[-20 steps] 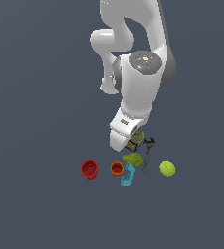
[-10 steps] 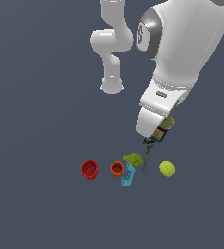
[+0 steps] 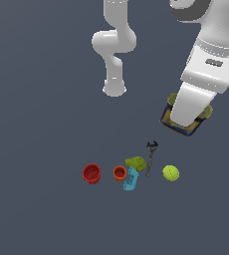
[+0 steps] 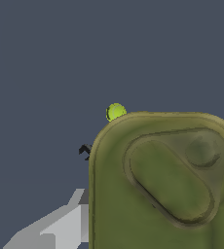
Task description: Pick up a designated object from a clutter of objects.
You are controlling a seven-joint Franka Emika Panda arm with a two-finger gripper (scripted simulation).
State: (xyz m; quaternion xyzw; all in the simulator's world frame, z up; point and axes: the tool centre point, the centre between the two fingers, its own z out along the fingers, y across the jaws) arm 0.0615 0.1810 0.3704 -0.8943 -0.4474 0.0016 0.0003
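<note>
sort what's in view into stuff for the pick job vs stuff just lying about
Job: olive tin, held up by the end effector.

Lying about: red cup, orange cup, blue brick, green blob, wrench, yellow-green ball.

Your arm has swung up and toward the exterior view's right since a second ago, when it stood low over the clutter. The olive tin [image 3: 188,127] has gone up with it, clamped in the gripper [image 3: 188,119], and now hangs well above the wrench [image 3: 150,155] and ball [image 3: 171,173].
</note>
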